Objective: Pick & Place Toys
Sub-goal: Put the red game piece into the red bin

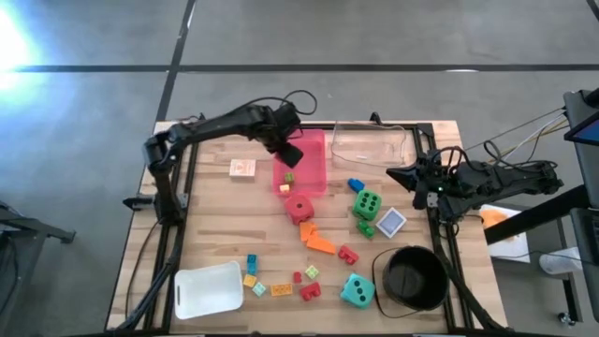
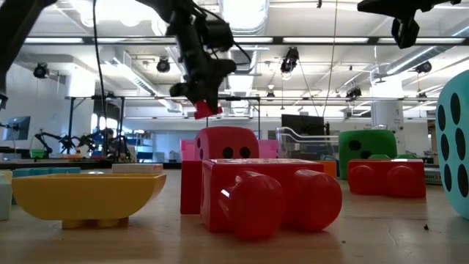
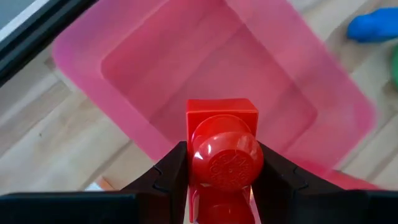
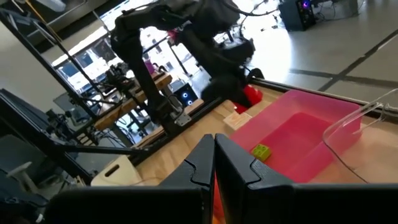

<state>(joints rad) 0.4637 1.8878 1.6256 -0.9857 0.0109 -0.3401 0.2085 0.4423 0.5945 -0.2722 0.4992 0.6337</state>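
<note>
High view: the left tool (image 1: 291, 151) hangs over the upper end of the pink tray (image 1: 314, 150), near the frame's upper middle, gripping a small red brick (image 3: 222, 149) between its two dark fingers. The left wrist view shows that brick's round stud facing the camera, with the tray's hollow behind it. In the low view the brick shows as a red spot under the tool, well above the tabletop (image 1: 215, 225). A yellow-green brick (image 1: 288, 177) and a yellow brick (image 1: 284, 189) lie in the tray's lower end. The red die (image 1: 299, 208) sits just below the tray, the green die (image 1: 367, 204) to its right, the teal die (image 1: 357, 291) beside the black bucket (image 1: 412, 278) at lower right. The right tool (image 1: 401, 176) waits closed and empty at the tabletop's right edge.
</note>
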